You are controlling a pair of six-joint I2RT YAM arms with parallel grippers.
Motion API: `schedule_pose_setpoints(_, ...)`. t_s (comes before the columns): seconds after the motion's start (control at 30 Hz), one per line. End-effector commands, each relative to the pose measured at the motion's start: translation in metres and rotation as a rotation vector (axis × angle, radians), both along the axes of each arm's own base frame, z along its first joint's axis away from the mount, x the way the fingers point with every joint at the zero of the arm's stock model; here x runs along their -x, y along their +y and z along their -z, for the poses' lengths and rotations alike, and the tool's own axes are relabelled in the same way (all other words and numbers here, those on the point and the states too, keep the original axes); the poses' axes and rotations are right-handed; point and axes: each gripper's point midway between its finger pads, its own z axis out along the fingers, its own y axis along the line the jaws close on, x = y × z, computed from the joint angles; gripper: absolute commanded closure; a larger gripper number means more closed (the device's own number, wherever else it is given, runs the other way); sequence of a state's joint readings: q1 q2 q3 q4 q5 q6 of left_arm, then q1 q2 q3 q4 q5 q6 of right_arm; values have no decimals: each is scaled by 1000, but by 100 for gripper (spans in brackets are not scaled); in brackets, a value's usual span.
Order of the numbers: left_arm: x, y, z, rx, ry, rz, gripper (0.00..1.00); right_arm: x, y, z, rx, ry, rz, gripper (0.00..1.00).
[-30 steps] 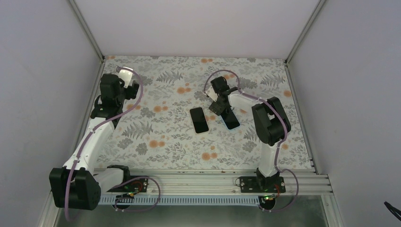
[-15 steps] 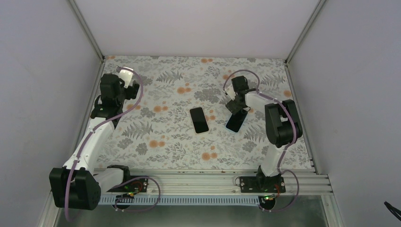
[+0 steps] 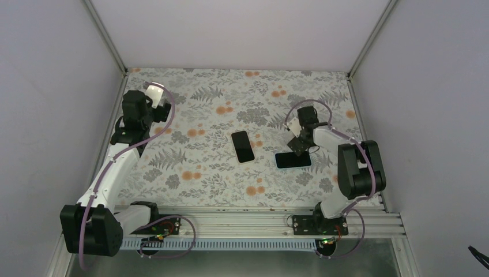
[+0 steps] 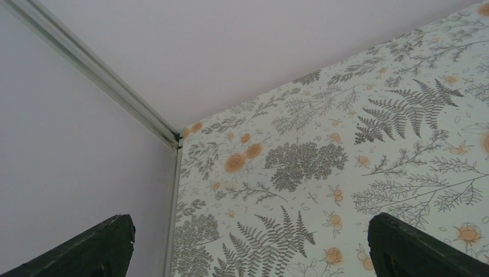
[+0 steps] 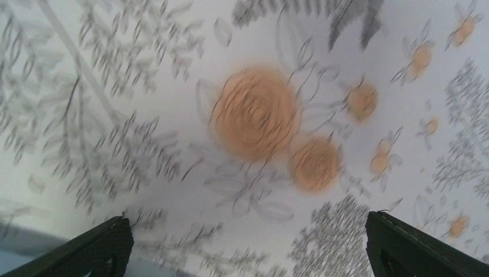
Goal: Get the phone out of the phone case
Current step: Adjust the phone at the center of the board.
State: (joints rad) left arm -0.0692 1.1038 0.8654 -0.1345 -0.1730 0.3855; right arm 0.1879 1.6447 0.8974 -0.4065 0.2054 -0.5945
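Two flat dark slabs lie on the flowered mat. One with a pale white rim [image 3: 243, 146] lies lengthwise at the centre. One with a light blue rim [image 3: 293, 160] lies crosswise to its right. I cannot tell which is the phone and which the case. My right gripper [image 3: 298, 143] hovers just past the blue-rimmed slab's far edge. In the right wrist view it [image 5: 248, 231] is open and empty over the blurred mat, with a pale blue edge [image 5: 29, 254] at lower left. My left gripper [image 3: 151, 95] is open and empty near the far left corner, as the left wrist view [image 4: 249, 231] shows.
White walls close in the mat on the left, back and right. A corner post [image 4: 98, 69] stands close to the left gripper. An aluminium rail [image 3: 242, 222] with the arm bases runs along the near edge.
My right gripper has swung right and nearer. The blue-rimmed slab moved with it and turned from slanted to crosswise. The white-rimmed slab and left arm have not moved.
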Motion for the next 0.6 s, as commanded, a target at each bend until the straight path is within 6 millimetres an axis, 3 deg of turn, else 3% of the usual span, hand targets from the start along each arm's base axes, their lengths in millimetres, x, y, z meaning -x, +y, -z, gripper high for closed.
schedule_pose_setpoints(0.0, 3, -5, -7, 0, -11, 36, 0, 35, -5, 5, -2, 90, -34, 0)
schedule_pose_setpoints(0.13, 5, -10, -11, 4, -18, 68, 0, 45, -9, 0, -7, 84, -30, 0)
schedule_pose_setpoints(0.3, 9, -17, -14, 6, -22, 113, 0, 47, 0, -35, -113, 44, -94, 0)
schedule_pose_setpoints(0.43, 9, -20, -11, 4, -6, 132, 0, 76, 17, -52, -182, 86, -242, 0)
schedule_pose_setpoints(0.57, 14, -33, -6, 11, 4, 217, 0, 113, 24, -50, -208, 177, -356, 0)
